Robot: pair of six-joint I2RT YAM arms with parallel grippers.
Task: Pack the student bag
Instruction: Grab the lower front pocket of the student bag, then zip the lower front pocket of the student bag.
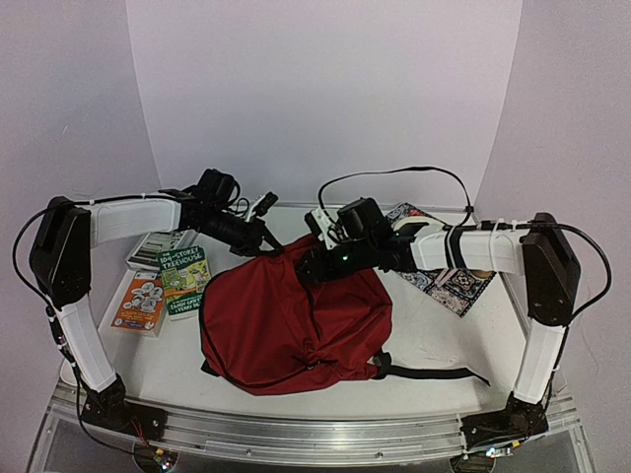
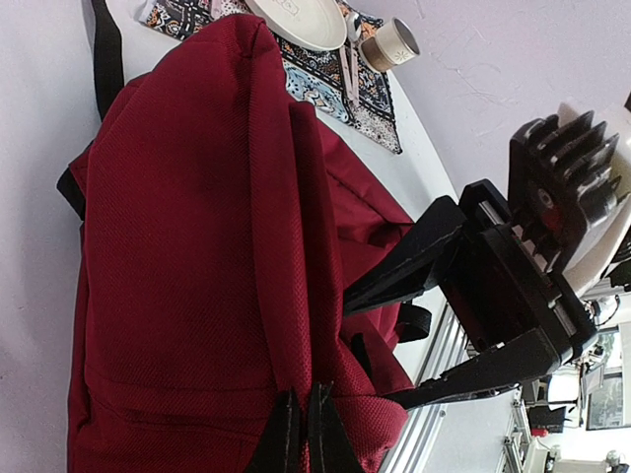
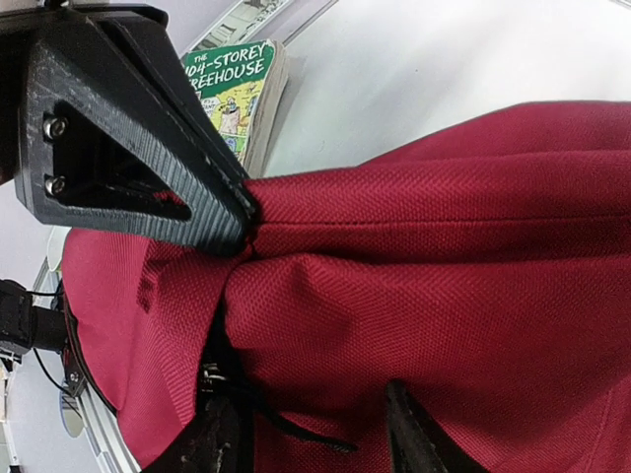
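Nearest the lens, the left gripper [image 2: 304,399] is seen clamped shut on a raised fold of the bag [image 1: 286,315]. The cloth is drawn into a taut ridge from that pinch. The right gripper [image 3: 311,394] is held apart, its fingers spread on either side of bunched red fabric near the same fold, with nothing clamped. The bag is slumped at the middle of the table [image 1: 434,335], between the books [image 1: 182,276] and the mat [image 1: 454,281].

The bag is judged soft, limp and probably light. A pinch of loose cloth is likely to lift only a ridge. A firmer hold may be had at a seam, the zipper edge or a strap.
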